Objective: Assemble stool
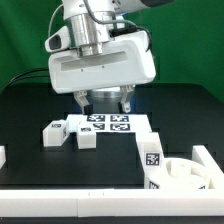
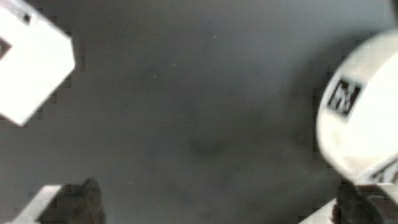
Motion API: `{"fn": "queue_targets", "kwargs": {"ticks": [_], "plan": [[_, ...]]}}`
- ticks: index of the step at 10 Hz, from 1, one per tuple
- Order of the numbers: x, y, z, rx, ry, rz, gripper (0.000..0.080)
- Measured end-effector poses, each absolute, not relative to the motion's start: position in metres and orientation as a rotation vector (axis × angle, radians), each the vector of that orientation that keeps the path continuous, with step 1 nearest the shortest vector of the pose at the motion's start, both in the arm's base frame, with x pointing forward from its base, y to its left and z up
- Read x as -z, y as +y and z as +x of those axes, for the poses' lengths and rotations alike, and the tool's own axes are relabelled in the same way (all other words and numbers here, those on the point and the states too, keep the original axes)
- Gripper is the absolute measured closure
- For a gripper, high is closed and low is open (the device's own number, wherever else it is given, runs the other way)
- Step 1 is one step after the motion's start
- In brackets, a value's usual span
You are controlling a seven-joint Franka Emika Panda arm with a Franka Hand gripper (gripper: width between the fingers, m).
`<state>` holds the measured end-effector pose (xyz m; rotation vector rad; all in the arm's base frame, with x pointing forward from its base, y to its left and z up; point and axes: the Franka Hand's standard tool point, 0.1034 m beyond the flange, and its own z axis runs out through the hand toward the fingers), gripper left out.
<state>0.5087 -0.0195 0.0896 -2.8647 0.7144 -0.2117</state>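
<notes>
White seat cut off at frame edge, tool spread — empty

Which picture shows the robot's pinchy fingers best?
The exterior view: the gripper hangs open there, and both fingers are seen whole. The wrist view catches only the dark fingertips at the picture's edge, with nothing held between them.
</notes>
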Motion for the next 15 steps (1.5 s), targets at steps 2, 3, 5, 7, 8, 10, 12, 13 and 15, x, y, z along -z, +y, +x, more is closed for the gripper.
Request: {"fn": "queue_targets", "kwargs": {"ticks": [2,3,5,7,8,10,12,13,15], "plan": [[-0.090,-0.024,0.509,0.231,0.552,-2.912,0.0150],[-0.090,-0.024,0.509,0.237,0.462,-2.936,0.0150],[-0.079,-0.022,0.506,0.203,0.031,-3.035,0.0150],[-0.065,-0.015,0.502,0.132,-0.284,-3.083,0.0150],[-0.065,-0.016,0.502,0.131,-0.305,-3.085,0.0150],[-0.063,-0.015,0.499,0.081,-0.273,-3.081,0.0150],[-0.059,-0.018,0.484,-0.248,-0.113,-3.059,0.0150],[-0.063,-0.019,0.488,-0.401,-0.090,-3.066,0.0150],[-0.063,-0.012,0.484,-0.544,-0.091,-3.056,0.0150]]}}
